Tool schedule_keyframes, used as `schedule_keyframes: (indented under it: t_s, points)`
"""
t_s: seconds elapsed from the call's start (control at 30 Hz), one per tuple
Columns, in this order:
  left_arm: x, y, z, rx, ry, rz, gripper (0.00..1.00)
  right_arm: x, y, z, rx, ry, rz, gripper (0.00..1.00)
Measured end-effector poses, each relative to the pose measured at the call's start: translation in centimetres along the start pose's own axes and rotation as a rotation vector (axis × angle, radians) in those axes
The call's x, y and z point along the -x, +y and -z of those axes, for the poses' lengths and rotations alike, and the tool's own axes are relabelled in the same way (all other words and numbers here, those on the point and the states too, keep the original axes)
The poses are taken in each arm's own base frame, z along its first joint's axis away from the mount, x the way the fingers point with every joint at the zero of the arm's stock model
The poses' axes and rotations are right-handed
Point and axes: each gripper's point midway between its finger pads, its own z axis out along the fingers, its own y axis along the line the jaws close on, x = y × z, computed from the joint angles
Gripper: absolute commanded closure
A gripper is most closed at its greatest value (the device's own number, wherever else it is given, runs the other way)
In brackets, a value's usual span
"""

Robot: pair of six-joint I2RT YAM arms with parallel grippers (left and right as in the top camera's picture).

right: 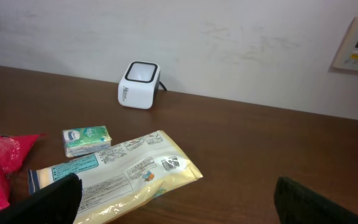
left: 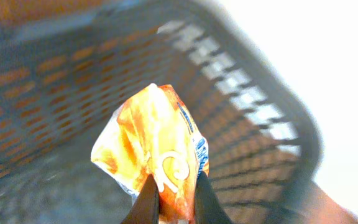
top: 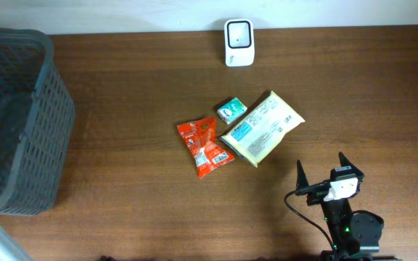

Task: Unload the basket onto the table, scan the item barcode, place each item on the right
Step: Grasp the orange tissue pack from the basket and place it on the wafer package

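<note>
Pinched shut in the left end effector, a crinkled orange-and-yellow packet with a blue edge hangs before the dark mesh basket's inner wall. Farther off, the right end effector gapes wide and empty over the desk, with the white scanner beyond.

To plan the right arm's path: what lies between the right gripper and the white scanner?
The yellow packet and a small green pack lie there, then bare table up to the scanner; the right wrist view shows this.
</note>
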Motion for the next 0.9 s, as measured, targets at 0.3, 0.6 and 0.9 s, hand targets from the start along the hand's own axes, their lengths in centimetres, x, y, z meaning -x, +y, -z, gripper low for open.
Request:
schedule_keyframes:
  t_s: [0.3,0.6,0.9]
  points:
    - [-8.9,-21.9,9.8,-0.75,0.204,-0.235,1.0,0.0,0.0,0.0,0.0,0.0,0.0,0.01]
    - [-33.1,-34.6,8.8,-0.894,0.739,-0.583,1.0,0.0,0.0,0.0,0.0,0.0,0.0,0.01]
    - [-45.8,-33.8,4.0,-0.745,0.942,-0.727,0.26,0.0,0.0,0.0,0.0,0.0,0.0,0.01]
